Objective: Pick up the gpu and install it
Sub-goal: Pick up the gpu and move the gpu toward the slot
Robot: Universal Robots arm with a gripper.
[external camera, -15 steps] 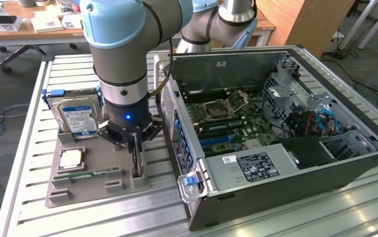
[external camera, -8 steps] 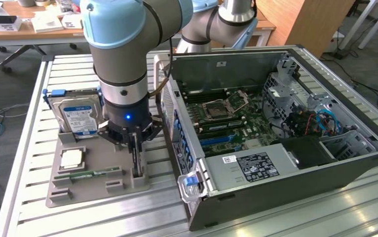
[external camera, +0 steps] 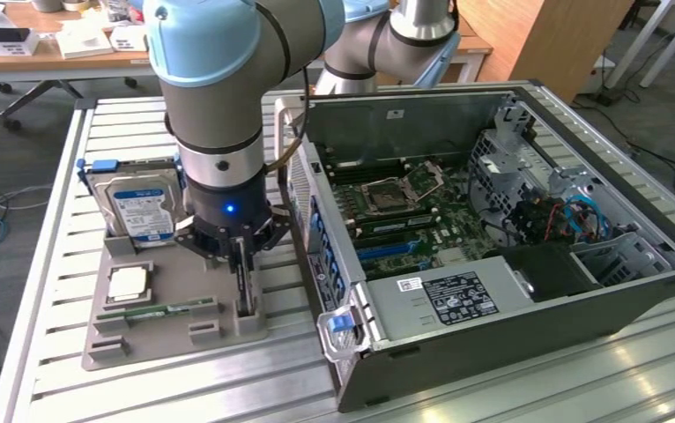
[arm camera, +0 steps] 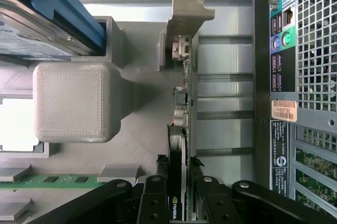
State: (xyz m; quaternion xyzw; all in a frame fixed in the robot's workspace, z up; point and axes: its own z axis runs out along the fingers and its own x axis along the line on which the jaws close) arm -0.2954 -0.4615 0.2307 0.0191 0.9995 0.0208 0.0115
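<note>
The gpu (external camera: 245, 291) stands on its edge in a slot of the grey holder tray (external camera: 173, 342), left of the open computer case (external camera: 514, 291) in the exterior view. My gripper (external camera: 239, 257) reaches straight down onto the card's upper edge. In the wrist view the thin gpu (arm camera: 185, 92) runs away from me, with its pale metal bracket (arm camera: 188, 10) at the far end. My gripper (arm camera: 178, 184) is shut on it, one black finger (arm camera: 157, 187) pressed against each face. The card still sits in the tray slot.
The tray also holds a blue-labelled hard drive (external camera: 137, 210), a CPU (external camera: 129, 282) and a green RAM stick (external camera: 155, 311). The case lies on its side with the motherboard (external camera: 414, 207) exposed and a power supply (external camera: 456, 295) near the front. Its rear panel (arm camera: 284, 76) is close beside the card.
</note>
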